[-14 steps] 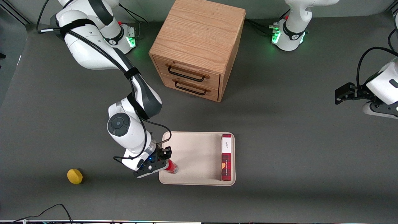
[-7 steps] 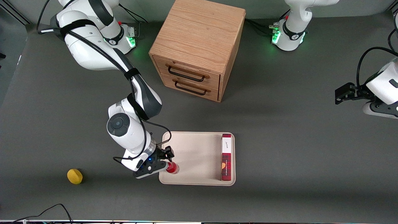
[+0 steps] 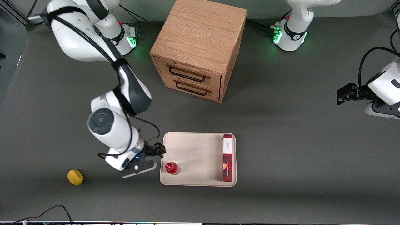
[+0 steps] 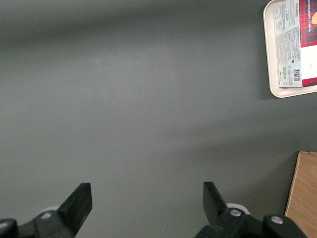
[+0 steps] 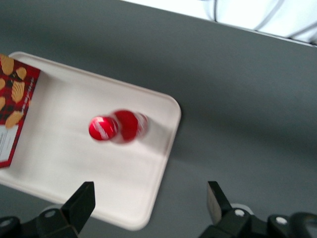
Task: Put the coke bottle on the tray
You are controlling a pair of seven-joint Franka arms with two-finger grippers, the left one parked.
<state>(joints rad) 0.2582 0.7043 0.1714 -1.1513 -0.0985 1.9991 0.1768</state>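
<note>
The coke bottle [image 3: 172, 168] [image 5: 118, 126] is standing upright on the tray [image 3: 193, 156] [image 5: 74, 163], close to the rim at the working arm's end and nearer the front camera than the tray's middle. The gripper [image 3: 153, 156] [image 5: 151, 208] is hanging just off that same rim, over bare table, with its fingers spread wide and holding nothing; a clear gap is showing between them and the bottle. Most of the tray's floor between the bottle and the long red plaid box [image 3: 227, 157] [image 5: 12, 106] is lying open; the box is lining the tray's rim toward the parked arm's end. The dark grey table [image 3: 281, 140] is stretching flat around the tray. A wooden two-drawer cabinet [image 3: 200, 50] is sitting well apart from the tray, farther from the front camera. A yellow round object [image 3: 75, 177] is resting on the table farther toward the working arm's end than the gripper.
</note>
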